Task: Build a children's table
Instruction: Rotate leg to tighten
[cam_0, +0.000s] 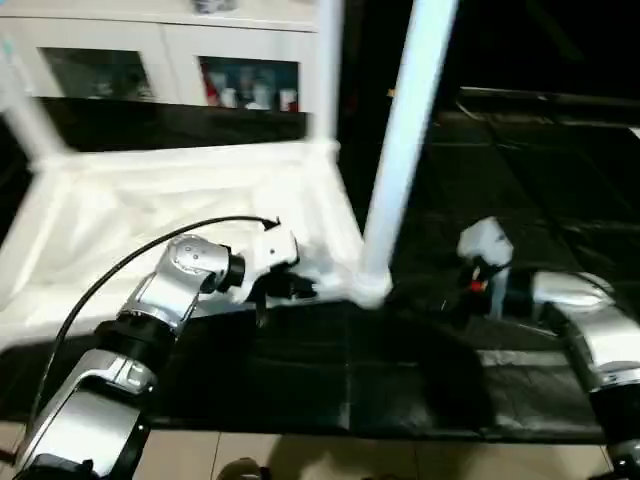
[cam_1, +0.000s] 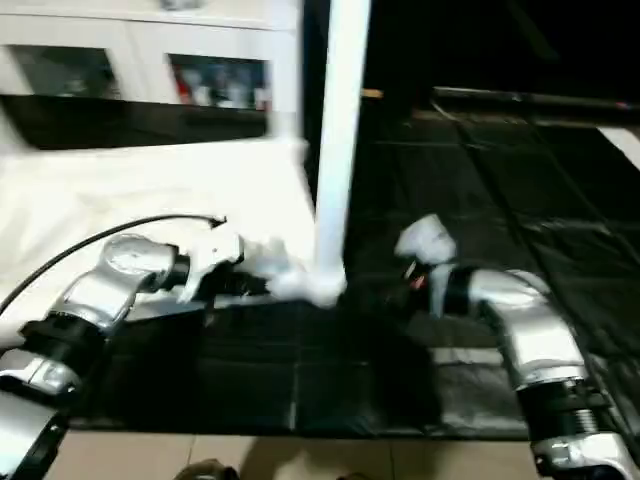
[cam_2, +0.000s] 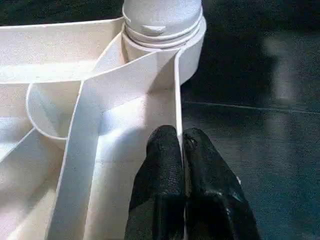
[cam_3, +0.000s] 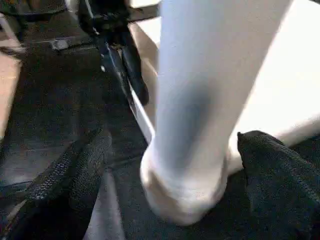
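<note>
With the tabletop's side wall (cam_2: 176, 95) pinched by the closed left gripper (cam_2: 182, 145), the wide-open, empty right gripper (cam_3: 170, 165) should be re-closed squarely around the upright leg (cam_0: 400, 150) at its twelve o'clock.

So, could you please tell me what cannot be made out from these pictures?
- Leg: its upper end is cut off by the head views' top edge.
- Table top: its left part runs past the left eye view's edge.
- Cabinet: its shelf contents are blurred.
- Left end effector: its fingers hide the rim section they pinch.
</note>
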